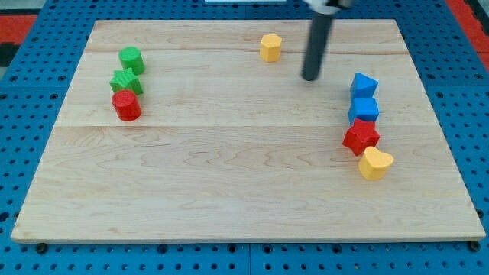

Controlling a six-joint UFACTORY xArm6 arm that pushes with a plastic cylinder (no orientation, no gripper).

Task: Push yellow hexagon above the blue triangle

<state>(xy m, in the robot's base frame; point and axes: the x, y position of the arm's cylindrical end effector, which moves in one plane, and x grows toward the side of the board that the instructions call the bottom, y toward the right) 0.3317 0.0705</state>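
Observation:
The yellow hexagon [270, 47] sits near the board's top edge, just right of centre. My tip [310, 77] is moving low over the board to the right of it and a little lower, a short gap away, not touching. The blue triangle [364, 84] is at the view's right, at the top of a column of blocks. The tip lies between the hexagon and the triangle.
Below the blue triangle stand a blue cube [364, 109], a red star [361, 137] and a yellow heart [375, 163]. At the left stand a green cylinder [131, 59], a green star [125, 82] and a red cylinder [126, 105]. The wooden board [229, 191] lies on a blue pegboard.

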